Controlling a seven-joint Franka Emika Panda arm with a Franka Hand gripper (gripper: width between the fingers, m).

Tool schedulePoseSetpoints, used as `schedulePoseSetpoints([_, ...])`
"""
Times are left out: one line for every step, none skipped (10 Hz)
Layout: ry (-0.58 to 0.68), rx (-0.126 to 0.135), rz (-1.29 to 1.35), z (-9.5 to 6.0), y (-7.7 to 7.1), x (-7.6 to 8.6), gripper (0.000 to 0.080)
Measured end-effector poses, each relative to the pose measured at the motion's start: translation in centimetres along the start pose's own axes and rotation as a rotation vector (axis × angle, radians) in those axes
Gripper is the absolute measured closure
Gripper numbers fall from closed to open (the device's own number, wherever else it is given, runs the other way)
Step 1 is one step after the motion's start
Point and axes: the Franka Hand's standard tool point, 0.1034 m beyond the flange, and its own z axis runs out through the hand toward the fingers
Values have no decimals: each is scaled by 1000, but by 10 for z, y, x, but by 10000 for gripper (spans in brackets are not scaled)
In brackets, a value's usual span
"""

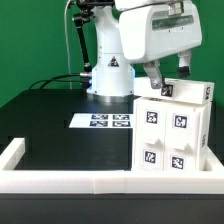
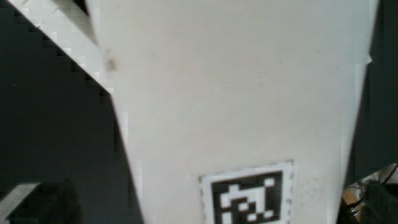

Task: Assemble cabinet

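The white cabinet (image 1: 172, 135) stands at the exterior view's right, against the low white border frame, with several black-and-white tags on its front. A smaller white piece with a tag (image 1: 168, 90) sits on its top. My gripper (image 1: 166, 76) hangs right over that top, with a finger (image 1: 150, 76) on each side of the piece, set well apart. In the wrist view the long white top of the smaller piece, with one tag (image 2: 249, 200), fills most of the picture. The fingertips barely show at the picture's edge, and a dark gap lies beside the white face.
The marker board (image 1: 105, 121) lies flat on the black table in front of the robot base (image 1: 108, 75). The low white border frame (image 1: 60, 180) runs along the table's near edge and corner. Cables hang behind the base.
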Motion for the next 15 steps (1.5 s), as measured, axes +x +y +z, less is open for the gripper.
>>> schedulePoseSetpoints([2, -5, 9, 3, 0, 0, 2])
schedulePoseSetpoints([0, -4, 10, 6, 0, 0, 2])
schedulePoseSetpoints([-2, -2, 11, 7, 0, -1, 2])
schedulePoseSetpoints([-2, -1, 11, 8, 0, -2, 44])
schedulePoseSetpoints([-3, -1, 12, 8, 1, -2, 44])
schedulePoseSetpoints([-3, -1, 19, 8, 1, -2, 212])
schedulePoseSetpoints([-3, -1, 39, 8, 1, -3, 241])
schedulePoseSetpoints([-3, -1, 47, 8, 1, -3, 241])
schedulePoseSetpoints([-3, -1, 92, 8, 1, -3, 241])
schedulePoseSetpoints([1, 2, 198, 8, 1, -3, 241])
schedulePoseSetpoints([14, -6, 332, 8, 2, -3, 241])
schedulePoseSetpoints([26, -21, 428, 8, 2, -3, 241])
schedulePoseSetpoints([37, -32, 513, 8, 0, -4, 241])
schedulePoseSetpoints([49, -41, 636, 8, 0, -4, 240])
schedulePoseSetpoints([61, -47, 735, 8, 2, -4, 240])
